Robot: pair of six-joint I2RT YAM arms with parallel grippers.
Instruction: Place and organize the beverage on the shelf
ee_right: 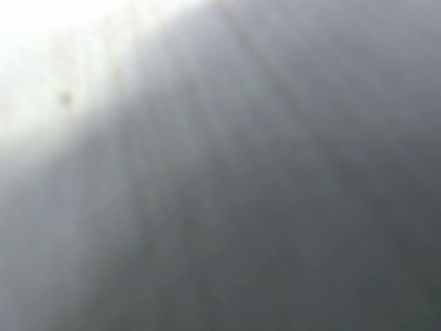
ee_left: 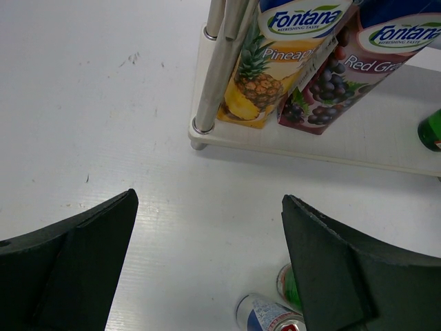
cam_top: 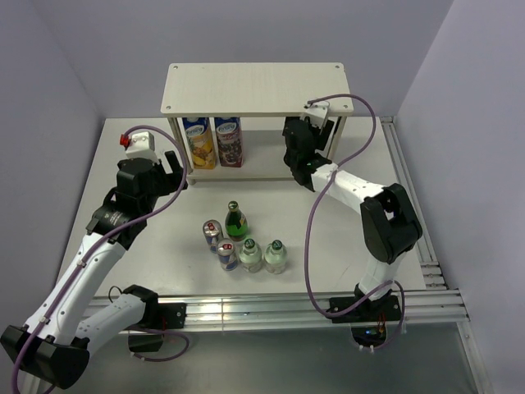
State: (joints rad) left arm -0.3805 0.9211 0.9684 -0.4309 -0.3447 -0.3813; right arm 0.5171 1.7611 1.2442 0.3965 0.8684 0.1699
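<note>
Drinks (cam_top: 244,240), five, stand by the near edge of the desk (cam_top: 344,238); one green bottle (ee_left: 431,131) is on the shelf (cam_top: 254,86); left gripper (ee_left: 208,207) spread, empty; right gripper (cam_top: 298,138) impossible to judge.

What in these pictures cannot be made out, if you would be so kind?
Right wrist view: all grey blur, nothing recognisable.
Top view: the right jaws are hidden under the shelf top board; open, shut or holding something, I cannot tell.
Left wrist view: the green bottle is cut off by the right edge.
Left wrist view: the can is cut off by the bottom edge.
Left wrist view: the cartons lose their tops to the upper edge.
</note>
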